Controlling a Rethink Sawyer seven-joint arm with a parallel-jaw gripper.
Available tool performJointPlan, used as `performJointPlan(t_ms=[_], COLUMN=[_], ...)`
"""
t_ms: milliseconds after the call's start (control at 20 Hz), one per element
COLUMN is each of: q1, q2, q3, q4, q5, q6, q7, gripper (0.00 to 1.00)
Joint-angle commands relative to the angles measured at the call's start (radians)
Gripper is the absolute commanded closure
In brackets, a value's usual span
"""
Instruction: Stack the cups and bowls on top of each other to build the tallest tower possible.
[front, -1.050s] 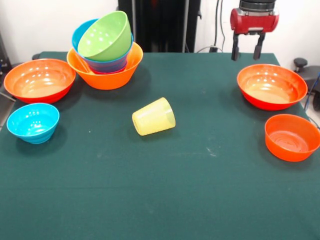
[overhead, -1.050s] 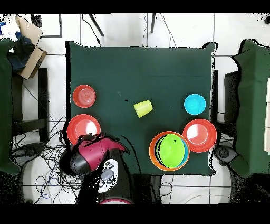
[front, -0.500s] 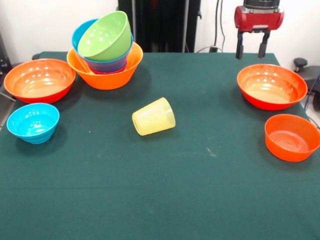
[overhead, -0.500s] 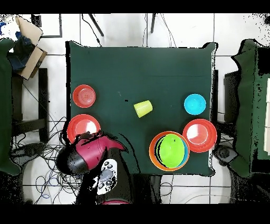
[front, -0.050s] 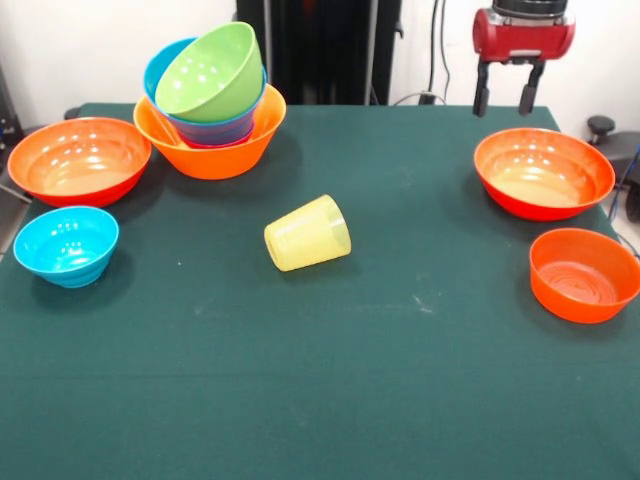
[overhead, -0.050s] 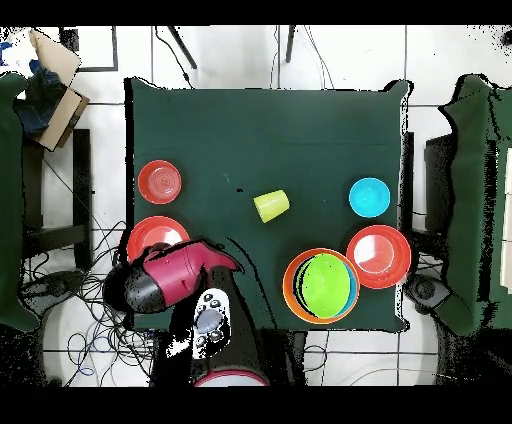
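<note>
A pale-yellow cup (front, -0.050s: 308, 233) (overhead, -0.050s: 271, 206) lies on its side mid-table. The tower (front, -0.050s: 210, 95) (overhead, -0.050s: 321, 285) stands at the far left: a large light-orange bowl holding blue and cyan bowls, with a lime green bowl (front, -0.050s: 210, 72) tilted on top. Loose bowls: a red-orange one (front, -0.050s: 79, 160) and a cyan one (front, -0.050s: 66, 245) at the left, a red-orange one (front, -0.050s: 543, 172) (overhead, -0.050s: 160, 240) and a smaller orange one (front, -0.050s: 584, 274) (overhead, -0.050s: 160, 181) at the right. My gripper (front, -0.050s: 507, 98) hangs open and empty above the far rim of the right red-orange bowl.
The green table (front, -0.050s: 330, 380) carries all the pieces. A cardboard box (overhead, -0.050s: 55, 90) sits on a side stand beyond the table, and cables lie on the tiled floor around the robot's base.
The gripper has risen and drifted slightly right, staying open. Bowls and cup have not moved.
</note>
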Motion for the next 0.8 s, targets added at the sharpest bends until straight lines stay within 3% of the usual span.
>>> performJointPlan(t_ms=[50,450,800], q1=[-0.022,0.018,0.042], q2=[0.042,0.054,0.106], q3=[0.084,0.005,-0.006], q4=[-0.051,-0.014,-0.092], q5=[-0.043,-0.098,-0.125], q6=[0.028,-0.035,-0.023], q7=[-0.033,0.008,0.001], gripper=[0.0,0.0,0.0])
